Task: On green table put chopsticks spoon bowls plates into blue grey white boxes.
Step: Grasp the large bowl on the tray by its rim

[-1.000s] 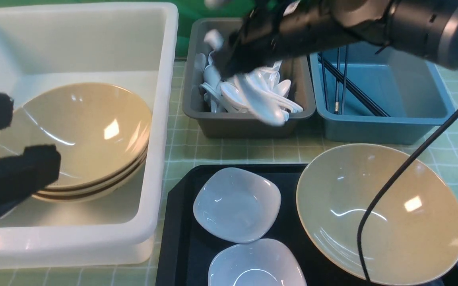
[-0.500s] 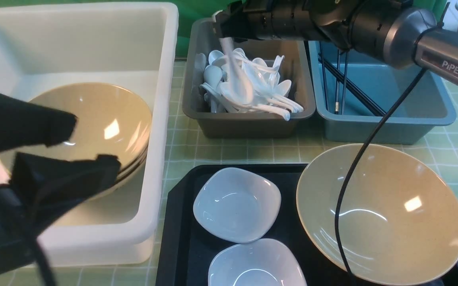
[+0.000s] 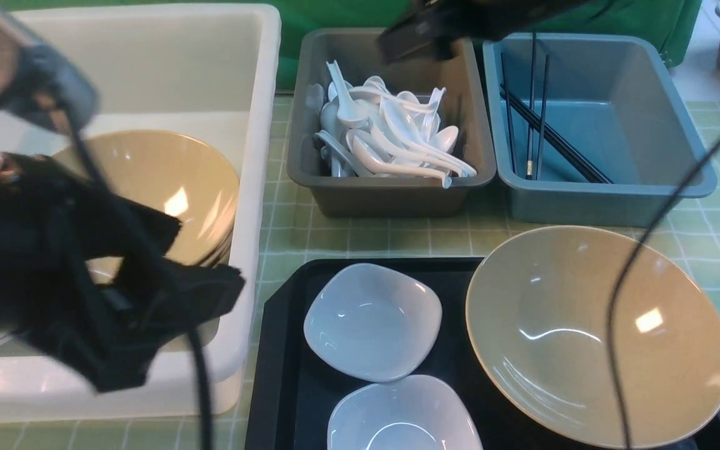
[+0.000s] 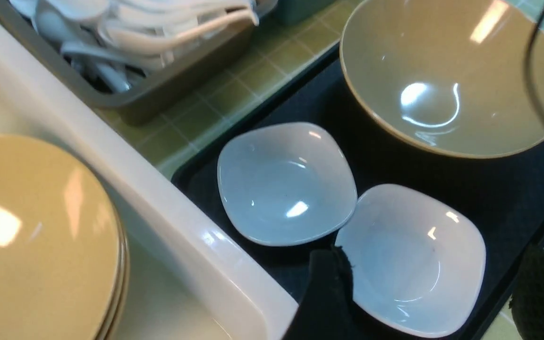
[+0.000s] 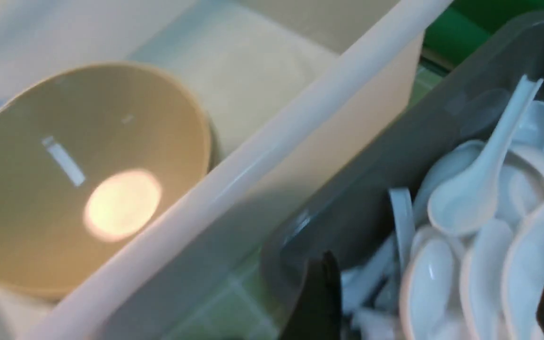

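Observation:
My left gripper (image 3: 210, 259) is open and empty, over the white box's near right wall (image 3: 254, 206). In the left wrist view it (image 4: 432, 293) straddles the nearer of two white square dishes (image 4: 413, 259) on the black tray (image 4: 442, 165). A large tan bowl (image 3: 597, 334) and the other dish (image 3: 372, 322) also lie on the tray. My right gripper (image 3: 413, 40) is open and empty, high over the grey box (image 3: 391, 197) of white spoons (image 3: 391, 137). In the right wrist view it (image 5: 437, 302) hangs above the spoons (image 5: 470, 198).
Stacked tan bowls (image 3: 172, 194) sit in the white box. The blue box (image 3: 604, 200) at the back right holds black chopsticks (image 3: 535, 119). My right arm's cable (image 3: 616, 312) hangs across the tan bowl. The green checked table (image 3: 397, 240) shows between boxes and tray.
My right gripper let a spoon go into the grey box and lifted away to the back. My left gripper swung right from the stacked bowls towards the tray.

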`<state>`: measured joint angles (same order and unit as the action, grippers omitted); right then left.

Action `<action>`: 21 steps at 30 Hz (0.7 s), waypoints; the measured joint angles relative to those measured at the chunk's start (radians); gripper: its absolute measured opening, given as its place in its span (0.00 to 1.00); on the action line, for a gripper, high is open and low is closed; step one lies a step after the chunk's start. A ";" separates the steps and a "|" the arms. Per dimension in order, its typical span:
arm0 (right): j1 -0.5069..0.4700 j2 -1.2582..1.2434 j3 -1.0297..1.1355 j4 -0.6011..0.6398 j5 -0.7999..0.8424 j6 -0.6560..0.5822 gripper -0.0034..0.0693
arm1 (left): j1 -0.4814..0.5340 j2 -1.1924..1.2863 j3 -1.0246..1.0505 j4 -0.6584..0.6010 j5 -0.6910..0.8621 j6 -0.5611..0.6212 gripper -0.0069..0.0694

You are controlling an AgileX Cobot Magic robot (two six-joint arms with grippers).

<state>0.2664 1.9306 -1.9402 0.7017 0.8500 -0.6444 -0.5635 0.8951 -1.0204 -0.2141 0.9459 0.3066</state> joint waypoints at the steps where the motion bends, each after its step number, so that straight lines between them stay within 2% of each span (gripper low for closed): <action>1: -0.037 -0.075 -0.005 -0.046 0.126 0.033 0.84 | 0.000 0.044 0.000 -0.017 -0.033 0.002 0.68; 2: -0.043 -0.089 -0.005 -0.057 0.138 0.036 0.84 | 0.000 0.055 0.000 -0.019 -0.041 0.002 0.68; 5: -0.063 -0.206 -0.003 -0.163 0.308 0.082 0.84 | 0.000 0.178 -0.031 -0.081 -0.059 0.002 0.68; 11: -0.031 -0.409 0.097 -0.182 0.316 0.105 0.84 | 0.000 0.402 -0.150 -0.172 -0.050 0.014 0.68; 16: 0.051 -0.653 0.358 -0.176 0.314 0.105 0.84 | 0.000 0.641 -0.304 -0.218 -0.011 0.045 0.68; 21: 0.065 -0.856 0.612 -0.182 0.270 0.120 0.84 | 0.000 0.818 -0.400 -0.260 0.029 0.096 0.70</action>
<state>0.3313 1.0747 -1.3283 0.5197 1.1201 -0.5241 -0.5635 1.7128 -1.4207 -0.4737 0.9752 0.4029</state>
